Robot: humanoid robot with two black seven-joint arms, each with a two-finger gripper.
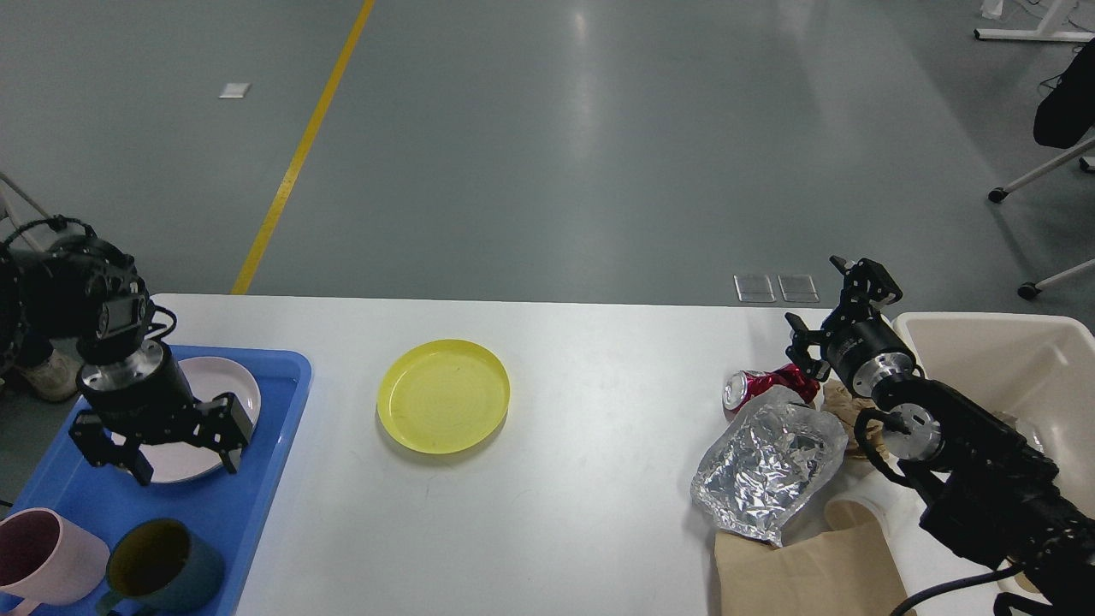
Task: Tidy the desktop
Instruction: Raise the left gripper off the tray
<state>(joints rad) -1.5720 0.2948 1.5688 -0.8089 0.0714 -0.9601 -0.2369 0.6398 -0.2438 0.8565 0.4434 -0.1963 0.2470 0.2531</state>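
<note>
The desk (pixel 590 505) fills the lower half of the frame, white and broad, its far edge running across the middle. A yellow plate (pixel 443 394) lies alone on it, left of centre and well apart from everything else. At lower left a blue tray (pixel 282 428) rests on the desk and carries a pale plate (pixel 244 385), a pink mug (pixel 38 556) and a dark mug (pixel 162 569). At right lie a crushed red can (pixel 757 387), a foil bag (pixel 770 466) just below it, and brown paper (pixel 804 569) at the bottom edge; a cream bin (pixel 1001 359) stands at the right edge. The left gripper (pixel 162 449) hangs over the pale plate, jaws wide and holding nothing. The right gripper (pixel 834 308) stands above the can, jaws wide and holding nothing. The step in hand is judged to be the left arm's tableware work at the tray, with the can nearest the right jaws. When clearing litter, lower the right jaws square across the can's crushed body, clear of the foil touching it, close firmly, lift straight, then release over the bin. The yellow plate likely belongs on the tray; grip it by the rim.
</note>
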